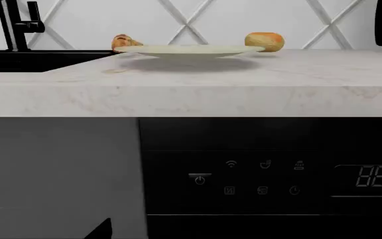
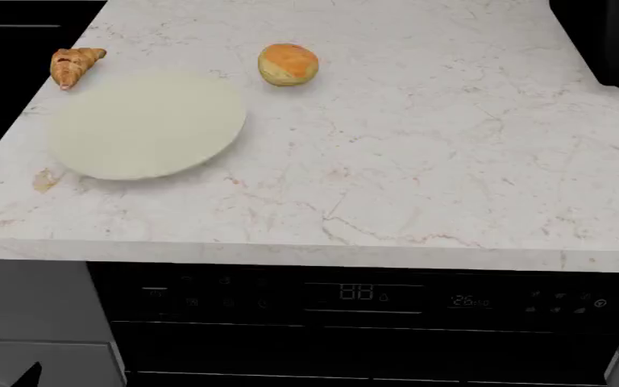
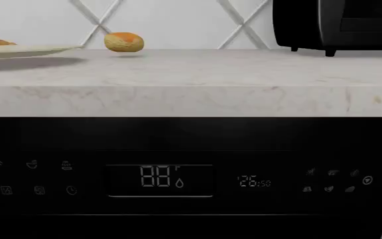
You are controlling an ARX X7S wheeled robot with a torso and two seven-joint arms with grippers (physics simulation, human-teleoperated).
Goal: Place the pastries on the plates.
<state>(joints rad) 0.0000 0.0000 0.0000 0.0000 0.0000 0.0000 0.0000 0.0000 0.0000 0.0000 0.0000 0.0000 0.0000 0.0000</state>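
**Two pastries beside one cream plate, both off it**

The marble worktop point(image 2: 417, 161) runs wide across the head view, its front edge straight above a dark appliance panel point(image 2: 363, 294) with lit digits. At the left the worktop ends against a black sink point(image 1: 25, 60), where a black tap point(image 1: 18, 22) stands; at the far right a black oven-like box point(image 2: 611, 40) sits on the worktop's back corner. Between the plate and that box the stone lies bare, a broad stretch of open room.

The cream plate point(image 2: 146, 125) lies flat near the left end, close to the sink-side edge and set back from the front edge. Only this one plate shows in any view.

The croissant point(image 2: 75, 64) lies on the worktop just beyond the plate's far-left rim, near the sink edge, apart from the plate. Its long axis runs diagonally, one tip toward the back right, the other toward the front left. The bun point(image 2: 288, 64) sits upright, orange top up, just beyond the plate's far-right rim, not touching it; being round, it has no clear long axis.

Of the grippers only a dark tip of the left one shows, at the bottom edge, so their opening cannot be told. Both wrist views look level at the worktop's front edge from just above its height.
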